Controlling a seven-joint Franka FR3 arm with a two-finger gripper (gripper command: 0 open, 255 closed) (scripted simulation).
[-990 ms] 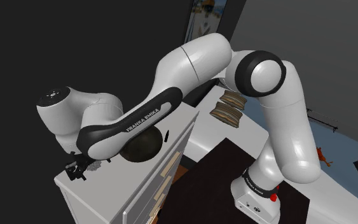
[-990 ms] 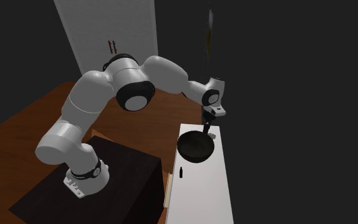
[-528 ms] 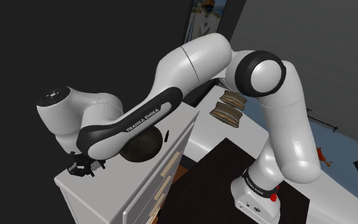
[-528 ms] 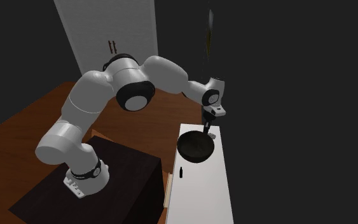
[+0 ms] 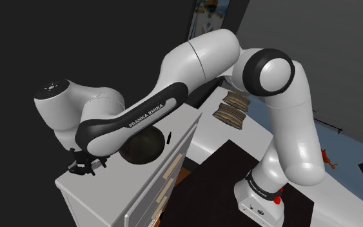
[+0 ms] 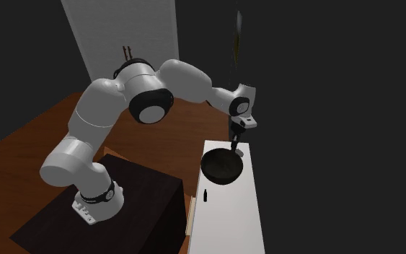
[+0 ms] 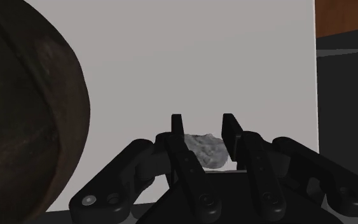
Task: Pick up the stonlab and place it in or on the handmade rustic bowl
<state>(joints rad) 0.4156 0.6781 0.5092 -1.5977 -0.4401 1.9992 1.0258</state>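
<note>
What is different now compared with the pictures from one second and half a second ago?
The arm lifted a little: its wrist and the gripper moved up, away from the white cabinet top. In the wrist view now, the fingers clasp the grey stone. The dark bowl and the small black object near it stayed in place.

Worktop: white flat top of a drawer cabinet; plain pale surface in the wrist view.
Drawer fronts: white, with tan edges showing between them.
Small black item: upright on the worktop, near its edge on the floor side; kind cannot be told.
Cushions: two, brown, striped, stacked on a white surface beyond the cabinet.
Double door: white, two dark handles.
Floor: reddish-brown wood.
Wall picture: on the dark wall.
Orange figure: small, on blue-grey floor.
</note>
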